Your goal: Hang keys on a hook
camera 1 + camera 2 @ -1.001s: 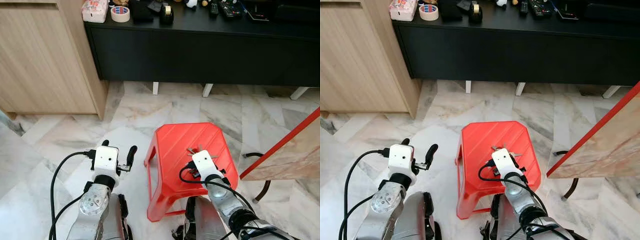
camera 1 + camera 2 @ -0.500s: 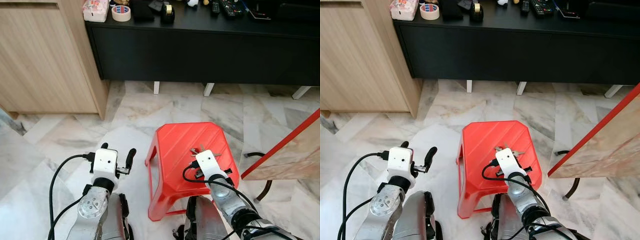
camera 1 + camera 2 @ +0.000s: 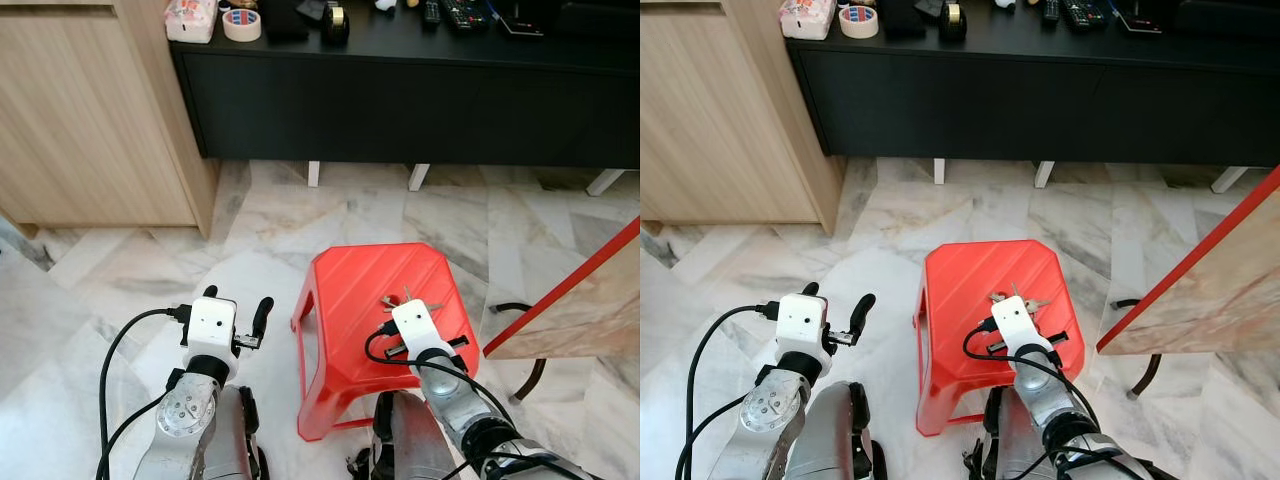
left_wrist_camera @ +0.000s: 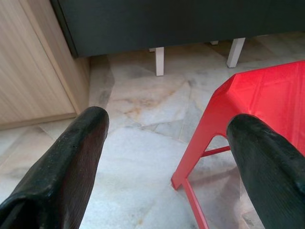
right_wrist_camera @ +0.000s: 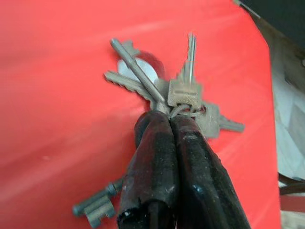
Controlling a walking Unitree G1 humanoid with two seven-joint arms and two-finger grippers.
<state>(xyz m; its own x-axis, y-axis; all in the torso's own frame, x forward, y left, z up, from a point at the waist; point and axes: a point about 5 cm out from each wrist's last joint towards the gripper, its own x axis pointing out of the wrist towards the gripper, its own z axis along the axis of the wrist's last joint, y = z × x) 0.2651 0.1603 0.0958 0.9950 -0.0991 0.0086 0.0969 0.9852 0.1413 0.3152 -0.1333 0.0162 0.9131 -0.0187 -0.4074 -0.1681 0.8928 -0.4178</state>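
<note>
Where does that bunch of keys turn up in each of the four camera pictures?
Left eye view: keys on the red stool, just ahead of the right pincer.
Right eye view: same spot on the stool.
Left wrist view: not in it.
Right wrist view: centre, at the shut pincer tips.
Shared landmark: the red stool.

A pale marble floor (image 3: 330, 215) with grey veins runs under a long black cabinet (image 3: 420, 95) on white legs, its top crowded with small items. A light wood cupboard (image 3: 85, 110) stands at the left. A red-edged board (image 3: 585, 300) leans in at right.
</note>
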